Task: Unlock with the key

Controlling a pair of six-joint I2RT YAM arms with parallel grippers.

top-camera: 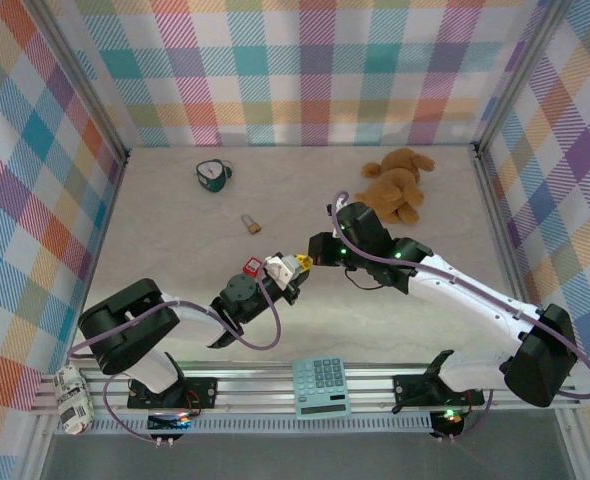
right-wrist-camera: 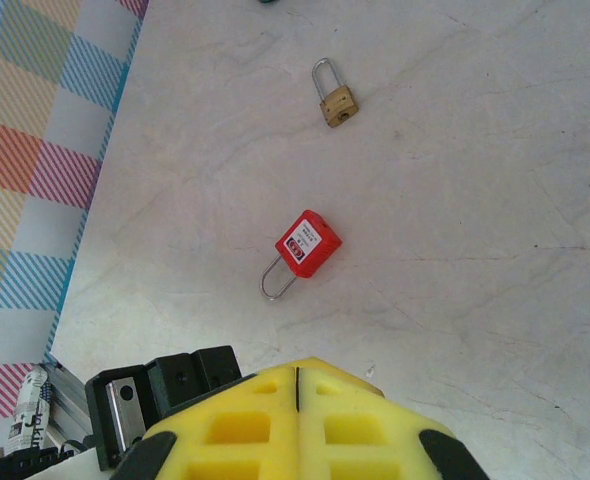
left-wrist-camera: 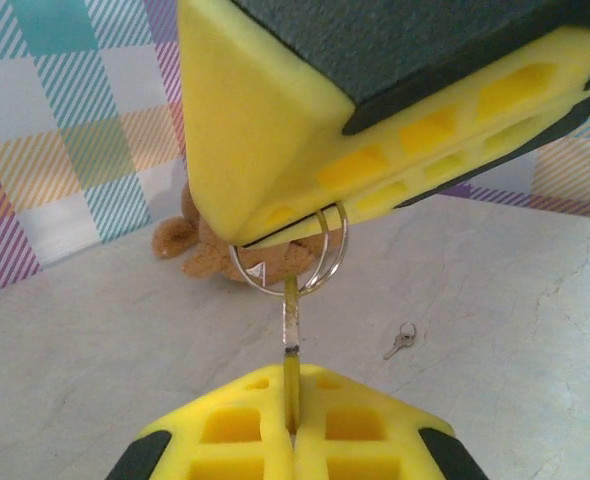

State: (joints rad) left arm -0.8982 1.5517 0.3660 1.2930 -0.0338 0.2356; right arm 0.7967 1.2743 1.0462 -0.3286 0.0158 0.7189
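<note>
Now mid-handover: left gripper [left-wrist-camera: 293,390] clamps the key [left-wrist-camera: 291,322] by its blade, right gripper [right-wrist-camera: 297,385] pinches the ring [left-wrist-camera: 327,275]; next, right must let go.

Walls [top-camera: 295,70] wear a pastel plaid with diagonal hatching: teal, pink, orange, purple and yellow on white. The table [top-camera: 175,230] is pale grey-beige, faintly marbled. The red padlock [right-wrist-camera: 308,243] has a white label and a silver shackle; the brass padlock [right-wrist-camera: 339,104] is golden, also with a silver shackle. The key [left-wrist-camera: 291,318] is tan-brass on a silver ring [left-wrist-camera: 344,245]. The bear [top-camera: 397,185] is brown and the calculator [top-camera: 322,386] teal. The 2 grippers, left gripper [left-wrist-camera: 294,420] and right gripper [right-wrist-camera: 297,380], are bright yellow edged in black. The arms [top-camera: 475,290] are black and white, with purple cables [top-camera: 265,335].
</note>
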